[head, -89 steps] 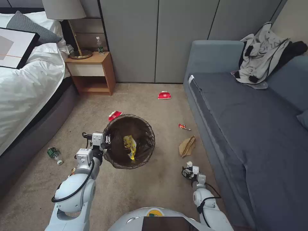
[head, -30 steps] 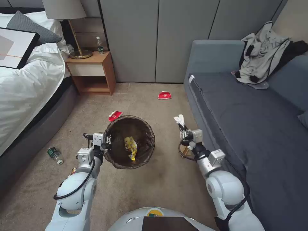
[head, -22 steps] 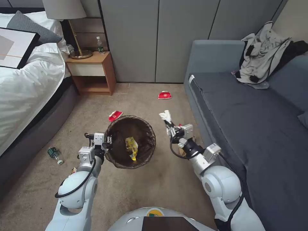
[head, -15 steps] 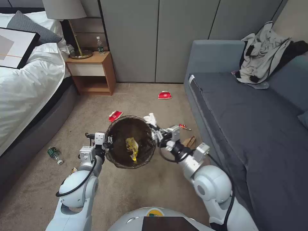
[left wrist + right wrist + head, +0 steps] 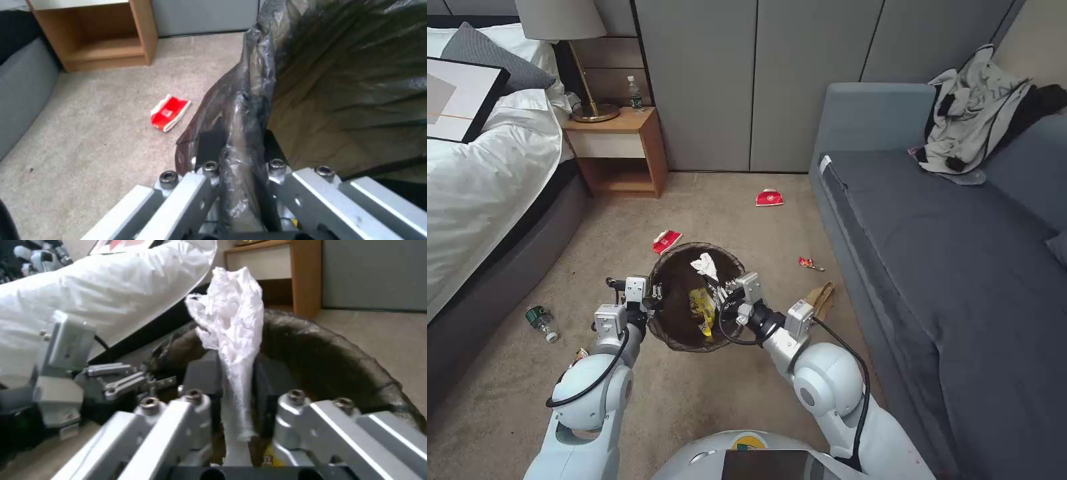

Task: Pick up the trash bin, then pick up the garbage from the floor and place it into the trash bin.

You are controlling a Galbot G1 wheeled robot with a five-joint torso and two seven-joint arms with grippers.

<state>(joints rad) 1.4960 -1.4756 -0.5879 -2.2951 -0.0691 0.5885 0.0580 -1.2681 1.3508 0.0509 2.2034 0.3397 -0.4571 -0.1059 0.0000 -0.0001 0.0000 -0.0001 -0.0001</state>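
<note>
Your right gripper [image 5: 718,288] has swung from beside the sofa to over the trash bin [image 5: 675,333], pinching the white tissue wad [image 5: 704,265]; your left gripper [image 5: 652,300] stays clamped on the bin's rim, held above the floor.

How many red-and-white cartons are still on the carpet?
2: one red-and-white carton just beyond the bag-lined dark bin, another farther off near the wardrobe. More may be hidden.

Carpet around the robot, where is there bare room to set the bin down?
Bare carpet lies between the arms, nearer than the trash bin, and between nightstand and far carton. The sofa edge is crowded: paper bag, red wrapper. A bottle lies by the bed.
</note>
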